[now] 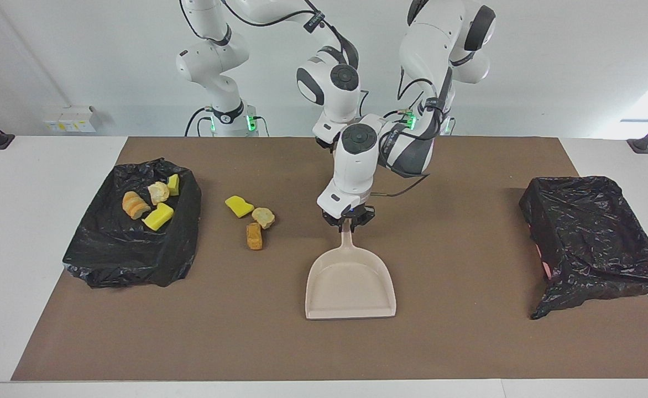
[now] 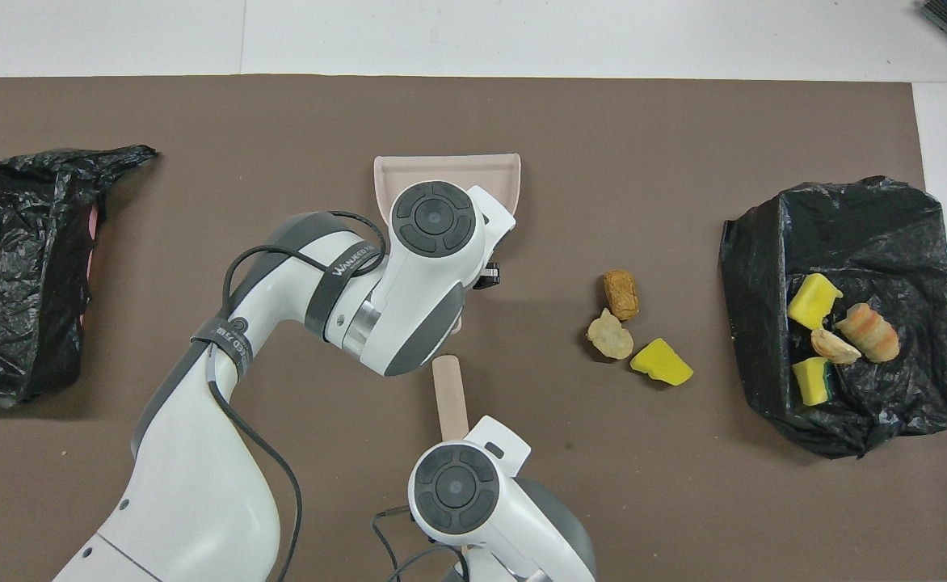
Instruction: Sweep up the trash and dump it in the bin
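White walls are backing a white table, and a brown mat is covering most of its top.

At the centre of the facing view the left gripper is sitting low over the mat. Its fingers are pinching the top end of the dustpan handle. The pan itself is lying flat below it in that frame, with its wide mouth pointing toward the bottom edge.

Just above, at the upper centre, the right gripper is peeking out from the back of the left arm's wrist, with only its dark edge showing. Its fingers are closed. In the overhead view a beige stick is slanting out from under that wrist at the lower centre, so the grip appears to be on the stick's hidden end.

The trash is lying in two groups in the left half of the facing view. Three scraps are sitting close together on the bare mat, left of centre: a yellow piece, a pale lump touching it or nearly so, and a cork chunk just below the lump. Four more scraps are resting inside a black bag at the far left. Two of those are yellow, one is pale and one is orange-brown.

Another black bag is lying crumpled at the far right.
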Controlling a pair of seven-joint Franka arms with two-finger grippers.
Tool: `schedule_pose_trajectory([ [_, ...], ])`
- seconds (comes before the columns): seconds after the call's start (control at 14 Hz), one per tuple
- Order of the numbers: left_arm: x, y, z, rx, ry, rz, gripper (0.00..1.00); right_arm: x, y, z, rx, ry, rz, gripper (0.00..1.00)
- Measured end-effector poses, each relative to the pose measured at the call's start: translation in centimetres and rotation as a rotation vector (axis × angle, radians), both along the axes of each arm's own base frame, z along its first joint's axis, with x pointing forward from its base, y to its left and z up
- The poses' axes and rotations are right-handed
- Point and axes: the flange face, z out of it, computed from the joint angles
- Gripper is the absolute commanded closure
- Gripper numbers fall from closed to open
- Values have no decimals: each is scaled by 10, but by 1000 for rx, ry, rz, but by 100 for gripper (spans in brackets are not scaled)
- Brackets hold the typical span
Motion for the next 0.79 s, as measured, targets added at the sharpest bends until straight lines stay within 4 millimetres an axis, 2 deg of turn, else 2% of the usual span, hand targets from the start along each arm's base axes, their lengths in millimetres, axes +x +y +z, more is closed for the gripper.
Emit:
schedule_pose_trajectory([
  [0.07, 0, 0, 0, 0, 0, 0, 100, 3, -11, 10, -14, 14, -4, 100],
  [0.14, 0, 0, 0, 1, 1, 0, 95, 7, -23, 23, -26, 25, -8, 100],
  [0.21, 0, 0, 0, 1, 1, 0, 68, 10, -38, 36, -35, 37, -9, 100],
  [0.43, 0, 0, 0, 1, 1, 1, 67, 25, -89, 73, -51, 65, -11, 100],
  [0.64, -1, 1, -3, 5, 6, 0, 66, 47, -147, 97, -68, 52, -67, 100],
  [0.71, -3, 2, -7, 9, 12, 0, 71, 56, -167, 103, -77, 36, -93, 100],
  [0.79, -4, 3, -10, 13, 17, -1, 80, 65, -187, 106, -109, 13, -106, 100],
])
